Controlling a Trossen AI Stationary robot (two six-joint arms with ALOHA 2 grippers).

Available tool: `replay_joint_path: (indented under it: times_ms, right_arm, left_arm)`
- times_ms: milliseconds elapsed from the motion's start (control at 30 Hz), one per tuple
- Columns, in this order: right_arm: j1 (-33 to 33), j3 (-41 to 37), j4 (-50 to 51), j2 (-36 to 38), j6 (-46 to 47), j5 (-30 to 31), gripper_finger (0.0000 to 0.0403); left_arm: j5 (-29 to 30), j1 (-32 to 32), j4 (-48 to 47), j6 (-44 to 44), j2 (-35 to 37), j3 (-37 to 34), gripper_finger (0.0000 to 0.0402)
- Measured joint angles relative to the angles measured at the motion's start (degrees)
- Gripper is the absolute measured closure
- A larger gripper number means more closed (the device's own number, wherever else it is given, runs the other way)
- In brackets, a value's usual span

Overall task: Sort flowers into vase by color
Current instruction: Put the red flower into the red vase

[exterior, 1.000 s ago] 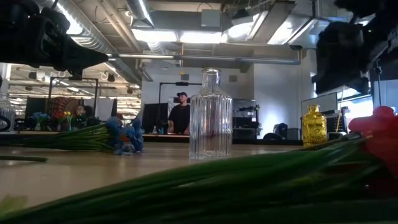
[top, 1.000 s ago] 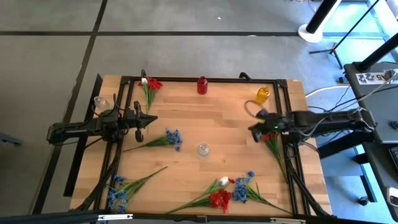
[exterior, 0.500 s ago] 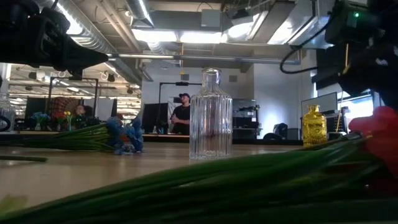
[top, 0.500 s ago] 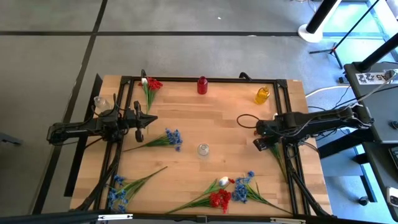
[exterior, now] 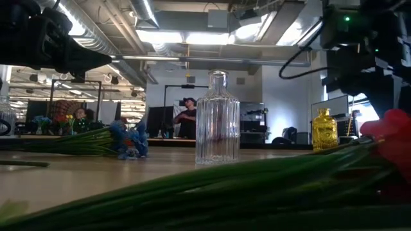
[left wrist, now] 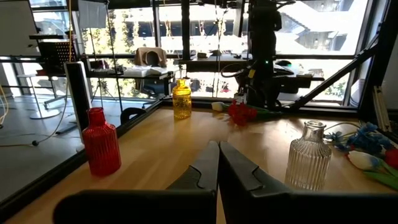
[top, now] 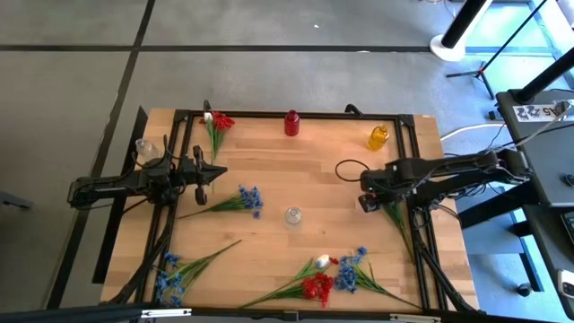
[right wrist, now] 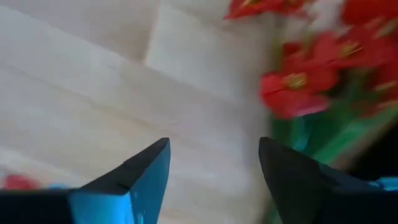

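Flowers lie in loose groups on the wooden table: red and white ones (top: 215,124) at the far left, blue ones (top: 244,199) left of the middle, more blue (top: 172,274) at the near left, and a mixed bunch (top: 323,280) at the near edge. A clear vase (top: 293,215) stands at the middle, a red vase (top: 291,123) and a yellow vase (top: 378,137) at the far side. My right gripper (right wrist: 214,155) stands open, pointing down at the table beside the red blooms (right wrist: 295,84) of a flower (top: 402,226) at the right. My left gripper (left wrist: 217,158) hangs shut at the table's left.
A black frame (top: 296,114) runs along the table's edges. Another clear vase (top: 142,146) stands outside it at the far left. A cable loop (top: 345,170) hangs off my right arm. People stand in the room behind the table (exterior: 186,115).
My right gripper has opened. It has tipped to point down at the table and shifted a little toward the near edge, beside the red flower at the right. The cable loop on that arm has swung toward the table's left.
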State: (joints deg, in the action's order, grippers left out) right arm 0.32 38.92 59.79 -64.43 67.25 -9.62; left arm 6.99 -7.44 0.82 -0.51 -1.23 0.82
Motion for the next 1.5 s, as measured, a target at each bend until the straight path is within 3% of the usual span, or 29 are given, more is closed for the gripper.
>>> replay_joint_path:
  times_ms: [200,700,833,1033,1100,1233,1500]
  right_arm:
    - [-0.1,2.0,8.9,-8.4,-6.4,3.2,0.0193]
    - [-6.7,-3.0,0.3,-22.0,-21.3,3.0,0.0209]
    - [-6.7,-1.6,-0.2,-22.1,-22.4,4.3,0.0257]
    - [-6.8,1.3,-2.3,-22.1,-22.5,7.9,0.0370]
    - [-6.8,3.2,-1.7,-22.1,-22.6,8.1,0.0392]
    - [-6.8,10.0,0.0,-22.1,-24.3,8.4,0.0381]
    - [-6.9,33.5,4.9,-22.1,-32.4,12.4,0.0392]
  left_arm:
    - [0.0,0.0,0.0,0.0,0.0,0.0,0.0401]
    - [0.0,0.0,0.0,0.0,0.0,0.0,0.0401]
    - [0.0,0.0,0.0,0.0,0.0,0.0,0.0401]
    - [0.0,0.0,0.0,0.0,0.0,0.0,0.0401]
    - [0.1,0.0,0.0,0.0,0.0,0.0,0.0401]
    - [0.2,0.0,0.0,0.0,0.0,0.0,0.0401]
    - [0.2,0.0,0.0,-0.2,0.0,0.0,0.0401]
